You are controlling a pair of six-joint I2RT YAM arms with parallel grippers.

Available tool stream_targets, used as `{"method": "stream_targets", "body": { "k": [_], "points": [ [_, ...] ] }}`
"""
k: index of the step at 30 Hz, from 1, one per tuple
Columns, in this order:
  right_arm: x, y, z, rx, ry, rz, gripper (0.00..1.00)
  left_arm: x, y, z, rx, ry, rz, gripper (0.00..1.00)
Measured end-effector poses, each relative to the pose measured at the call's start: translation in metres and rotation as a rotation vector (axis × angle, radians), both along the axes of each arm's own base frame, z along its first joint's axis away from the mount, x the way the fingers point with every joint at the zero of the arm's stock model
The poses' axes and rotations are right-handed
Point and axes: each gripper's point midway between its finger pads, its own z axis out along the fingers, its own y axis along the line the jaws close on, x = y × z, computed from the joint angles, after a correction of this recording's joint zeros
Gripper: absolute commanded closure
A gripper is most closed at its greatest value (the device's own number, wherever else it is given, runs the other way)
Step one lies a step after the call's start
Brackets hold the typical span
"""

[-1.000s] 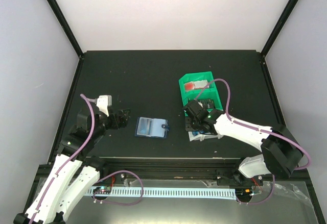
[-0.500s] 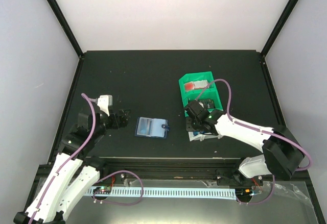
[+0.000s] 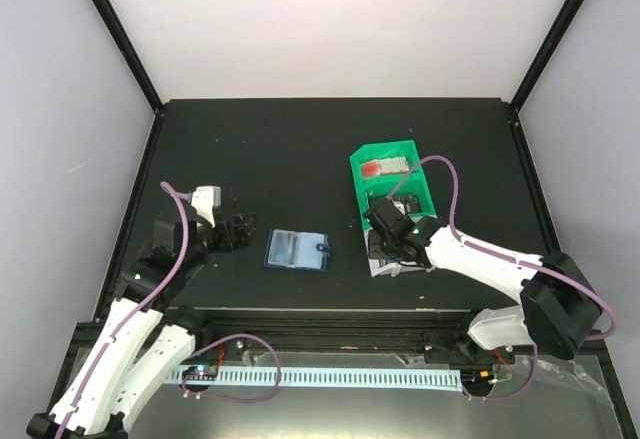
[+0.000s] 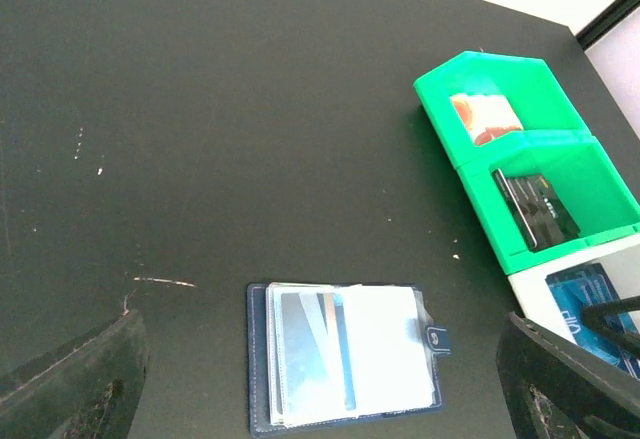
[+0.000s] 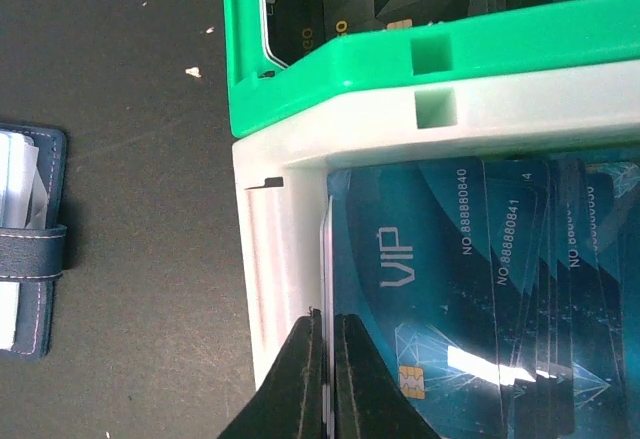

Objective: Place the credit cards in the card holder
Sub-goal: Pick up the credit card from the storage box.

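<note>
We judge this to be the pick-up step: the right gripper point(image 5: 326, 327) is pinched closed on the 9 o'clock edge of the top card point(image 5: 400, 269) of the credit cards point(image 5: 530, 259), which lie in the white bin point(image 5: 270, 259). The left gripper point(image 3: 238, 232) hangs wide open and empty at 9 o'clock of the card holder point(image 3: 297, 250). The card holder lies open on the table at 9 o'clock of that bin, so next we must lift the card over the bin's wall, clear of the green bins point(image 3: 362, 174) at 12 o'clock.
</note>
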Motion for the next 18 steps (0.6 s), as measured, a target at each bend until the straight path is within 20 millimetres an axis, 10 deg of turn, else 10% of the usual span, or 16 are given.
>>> {"method": "stream_targets", "body": {
  "k": [18],
  "points": [
    [0.0015, -0.0005, -0.0010, 0.057, -0.009, 0.057, 0.90, -0.0003, -0.0082, -0.0066, -0.013, 0.037, -0.039, 0.03]
  ]
}}
